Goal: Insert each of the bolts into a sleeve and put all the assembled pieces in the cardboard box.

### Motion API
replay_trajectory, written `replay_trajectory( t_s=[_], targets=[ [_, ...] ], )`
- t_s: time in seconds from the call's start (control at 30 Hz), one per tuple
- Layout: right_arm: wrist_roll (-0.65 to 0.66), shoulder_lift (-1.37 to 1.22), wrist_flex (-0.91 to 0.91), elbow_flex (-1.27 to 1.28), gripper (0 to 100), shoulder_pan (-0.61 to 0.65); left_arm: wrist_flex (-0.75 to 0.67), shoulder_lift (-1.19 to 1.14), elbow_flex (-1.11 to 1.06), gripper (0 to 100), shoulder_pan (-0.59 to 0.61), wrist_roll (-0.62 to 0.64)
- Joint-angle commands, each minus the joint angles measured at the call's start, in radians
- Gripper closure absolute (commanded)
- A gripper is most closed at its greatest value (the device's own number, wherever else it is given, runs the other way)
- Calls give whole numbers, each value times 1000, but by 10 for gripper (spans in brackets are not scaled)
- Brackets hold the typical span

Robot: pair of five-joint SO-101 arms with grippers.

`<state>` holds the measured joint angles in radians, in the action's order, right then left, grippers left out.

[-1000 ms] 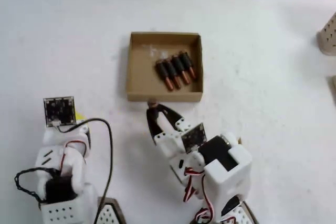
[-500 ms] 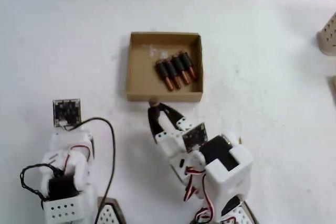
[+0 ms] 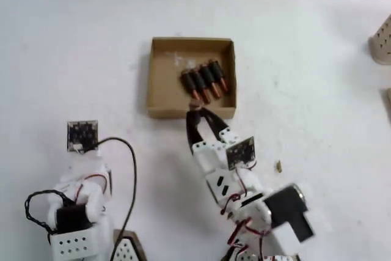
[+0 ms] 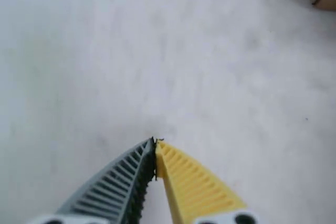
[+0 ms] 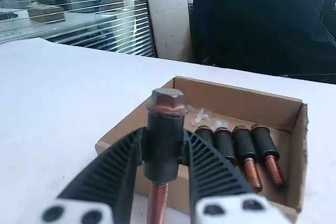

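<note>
The right claw [image 5: 165,148] is closed on a black sleeve [image 5: 165,156] with a copper-coloured bolt [image 5: 167,101] through it. Its fingers press the sleeve's sides about mid-length, and the piece stands upright, head uppermost, with the shank hanging out below. In the high view this claw [image 3: 199,121] holds the piece at the near wall of the box [image 3: 161,84], apparently over the wall and not yet inside. Four pieces [image 3: 206,82] lie side by side on the box floor, touching one another, right of centre in the high view, with bare floor beside them. The left claw [image 4: 155,149] is closed on nothing, fingertips meeting, over bare worktop [image 4: 157,45] and well apart from the box. Assessment of handling: the bolt is metal, rigid and probably weighty for its bulk, yet a light load for the claw. The sleeve looks like matt rubber or plastic, which of the two I cannot tell, and should offer better purchase than the shank. The sleeve's middle is the correct place to hold, as found. The bolt's flange sits on the sleeve's upper end, so the upright attitude keeps it seated; tilted head-down, it may slide out if the fit is loose. Being round, the piece is likely to roll on release, so it should be laid low beside the row.
</note>
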<state>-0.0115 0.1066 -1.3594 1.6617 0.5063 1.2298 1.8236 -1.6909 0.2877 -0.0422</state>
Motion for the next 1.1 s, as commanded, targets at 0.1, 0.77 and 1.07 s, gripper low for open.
replay_trajectory(
  t_s=[0.1,0.77,1.07],
  targets=[
    [-9,348,438,-61,982,-70,55,5,2,977,5,-11],
    [74,561,1722,-865,981,-240,58,5,-2,977,10,-11],
    [181,24,1992,-1421,981,-292,58,5,-2,977,10,-11]
  ],
)
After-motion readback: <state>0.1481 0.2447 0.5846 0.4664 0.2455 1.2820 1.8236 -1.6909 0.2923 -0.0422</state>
